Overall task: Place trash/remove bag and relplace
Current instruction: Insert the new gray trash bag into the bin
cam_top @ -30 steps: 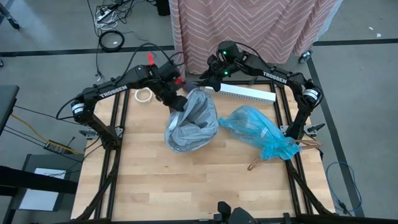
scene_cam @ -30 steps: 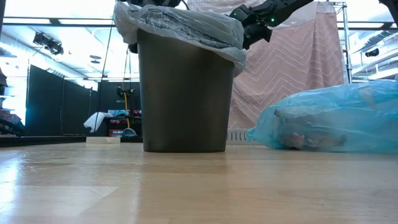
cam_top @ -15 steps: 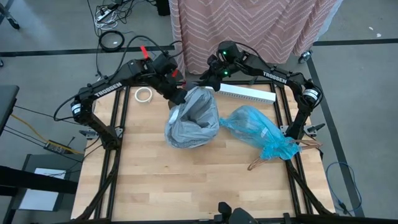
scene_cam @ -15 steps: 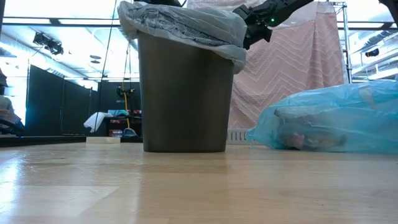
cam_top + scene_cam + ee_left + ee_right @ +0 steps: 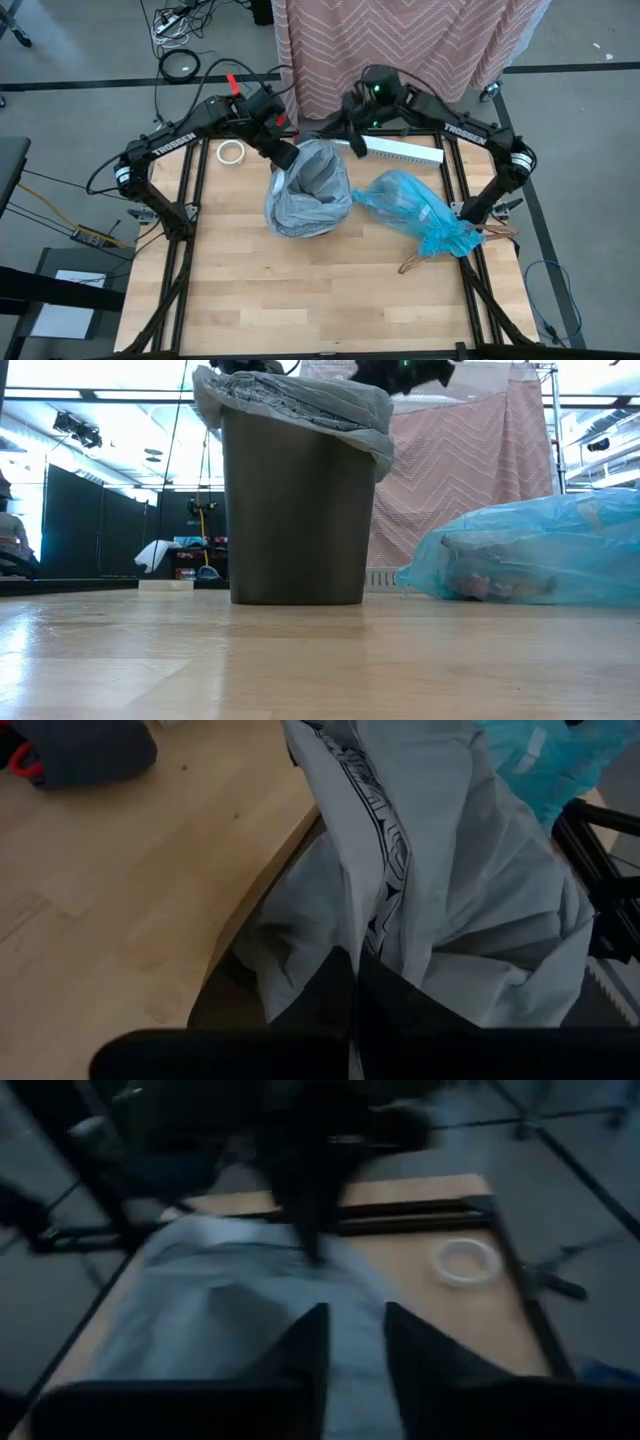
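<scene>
High view: the left gripper (image 5: 287, 157) sits at the far left rim of the small dark bin (image 5: 296, 510), which stands near the middle of the table (image 5: 300, 290) and is lined with a pale grey plastic bag (image 5: 310, 190). Seen from the left wrist, the two dark fingers (image 5: 310, 1005) lie close together with a fold of that grey bag (image 5: 440, 880) pinched between them, the plastic rising in a ridge from the pinch. The right gripper (image 5: 352, 143) hangs over the far right edge of the bin, just beyond the grey bag; from the right wrist its fingers (image 5: 305, 1345) stand a little apart with only a narrow gap, the grey plastic (image 5: 230, 1295) below them, and whether they touch it cannot be told.

The blue bag (image 5: 415, 212) lies on its side on the table to the right of the bin, close beside it but not under either gripper. In the low view the blue bag (image 5: 530, 555) rests on the wood with lumpy contents dimly showing through the plastic, too blurred to name. The grey liner's edge (image 5: 300, 395) is folded over the bin's rim. A roll of tape (image 5: 231, 152) lies at the far left of the table, and a white slotted strip (image 5: 400, 150) lies along the far edge behind the blue bag.
</scene>
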Robot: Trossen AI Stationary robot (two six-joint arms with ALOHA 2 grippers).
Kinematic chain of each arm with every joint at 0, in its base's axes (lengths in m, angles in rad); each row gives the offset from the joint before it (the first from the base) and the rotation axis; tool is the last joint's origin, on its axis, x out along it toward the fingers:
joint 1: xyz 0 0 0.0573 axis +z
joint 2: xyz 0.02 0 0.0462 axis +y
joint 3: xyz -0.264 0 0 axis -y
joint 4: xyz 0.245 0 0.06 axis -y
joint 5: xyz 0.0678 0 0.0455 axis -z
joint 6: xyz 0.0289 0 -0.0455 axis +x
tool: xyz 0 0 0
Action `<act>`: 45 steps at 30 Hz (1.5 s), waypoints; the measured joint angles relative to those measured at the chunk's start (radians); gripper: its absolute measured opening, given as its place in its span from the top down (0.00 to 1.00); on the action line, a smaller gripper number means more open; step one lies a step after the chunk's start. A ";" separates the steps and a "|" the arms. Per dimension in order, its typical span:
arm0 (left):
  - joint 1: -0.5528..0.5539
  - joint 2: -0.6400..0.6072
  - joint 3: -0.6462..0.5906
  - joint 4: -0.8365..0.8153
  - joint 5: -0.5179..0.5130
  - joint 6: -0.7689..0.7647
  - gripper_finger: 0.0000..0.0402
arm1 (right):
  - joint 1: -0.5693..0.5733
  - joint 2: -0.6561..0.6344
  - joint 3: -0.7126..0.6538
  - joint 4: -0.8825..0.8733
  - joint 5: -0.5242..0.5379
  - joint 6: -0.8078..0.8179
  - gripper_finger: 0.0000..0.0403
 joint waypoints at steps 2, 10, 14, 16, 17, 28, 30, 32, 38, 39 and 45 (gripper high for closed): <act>0.000 0.000 0.000 0.000 0.000 0.000 0.98 | 0.050 0.003 0.000 -0.008 0.010 -0.031 0.89; 0.000 0.000 0.000 0.001 0.004 0.000 0.98 | 0.163 0.034 -0.030 -0.021 0.156 -0.107 0.99; 0.006 0.000 0.000 0.003 0.020 0.001 0.98 | 0.177 0.042 -0.040 -0.033 0.159 -0.099 1.00; 0.014 0.000 0.000 0.002 0.029 0.007 0.98 | 0.178 0.050 -0.040 -0.031 0.169 -0.096 1.00; 0.019 0.000 0.000 -0.002 0.035 0.014 0.98 | 0.179 0.054 -0.040 -0.034 0.179 -0.089 1.00; 0.092 -0.001 0.000 -0.131 0.024 0.111 0.98 | 0.179 0.088 -0.040 -0.118 0.211 -0.097 1.00; 0.099 -0.001 0.000 -0.154 0.004 0.129 0.98 | 0.178 0.089 -0.040 -0.121 0.212 -0.097 1.00; 0.106 -0.001 0.000 -0.161 -0.016 0.140 0.98 | 0.178 0.089 -0.040 -0.119 0.211 -0.097 1.00; 0.119 -0.001 0.000 -0.161 -0.125 0.268 0.98 | 0.178 0.089 -0.040 -0.120 0.216 -0.098 1.00; 0.119 -0.002 0.000 -0.162 -0.163 0.286 0.98 | 0.178 0.089 -0.040 -0.120 0.216 -0.098 1.00; 0.119 -0.002 0.000 -0.160 -0.244 0.300 0.98 | 0.178 0.089 -0.040 -0.124 0.216 -0.089 1.00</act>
